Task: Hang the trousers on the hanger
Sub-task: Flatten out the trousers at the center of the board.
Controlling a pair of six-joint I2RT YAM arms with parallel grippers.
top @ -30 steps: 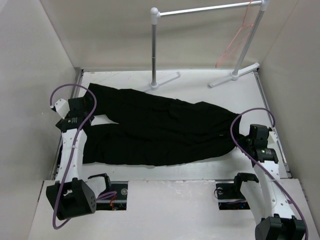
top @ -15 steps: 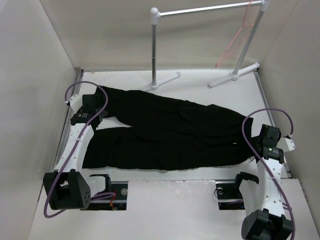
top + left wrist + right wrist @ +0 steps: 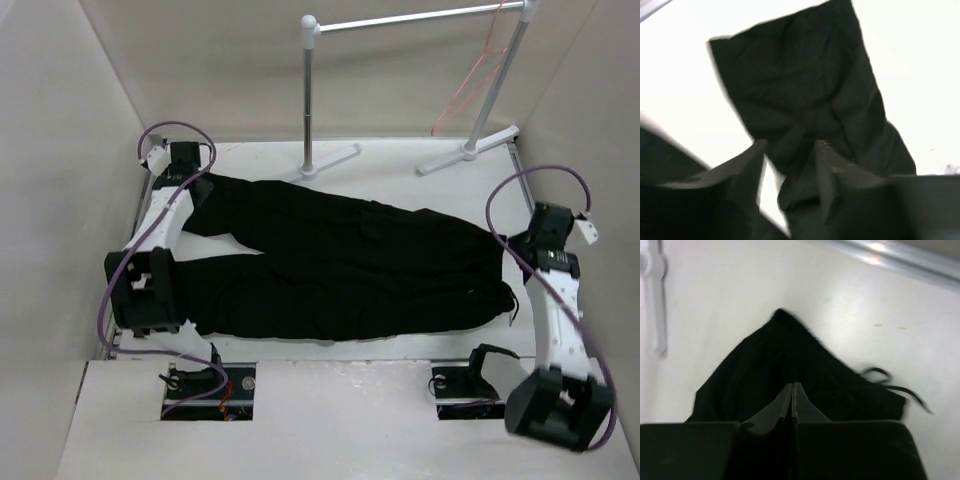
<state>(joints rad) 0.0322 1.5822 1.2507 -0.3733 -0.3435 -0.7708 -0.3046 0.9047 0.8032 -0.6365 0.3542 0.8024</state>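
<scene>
Both arms have swung out and away from their bases within the last second. From the top view, the left gripper (image 3: 185, 175) is now right up at the far-left corner of the table (image 3: 400, 170). The right gripper (image 3: 545, 232) has gone out to the right edge. And look at the trousers (image 3: 340, 260): they lie longer and flatter across the table than before, with the waist further right. That reads as a spreading move, so the garment is laid out but nowhere near hung. The hanger (image 3: 470, 85) is untouched, hooked on the far-right end of the rack (image 3: 410, 20), well apart from the cloth.

Over to the left wrist view, a bit blurred. The left gripper (image 3: 790, 145) has its fingers (image 3: 752, 162) apart, and a bunched fold of the trousers (image 3: 800, 85) runs down into the gap. One leg end spreads out flat beyond. I can't tell whether the fingers actually press on the fold.

Now the right wrist view. The right gripper (image 3: 792, 385) has its fingers tight together, only a thin seam between them. They sit over the waist end of the trousers (image 3: 780, 365), and a drawstring (image 3: 890, 385) trails off to the side. No cloth visibly caught there.

The count: one pair of trousers with two legs, one hanger, one rack and two grippers.
</scene>
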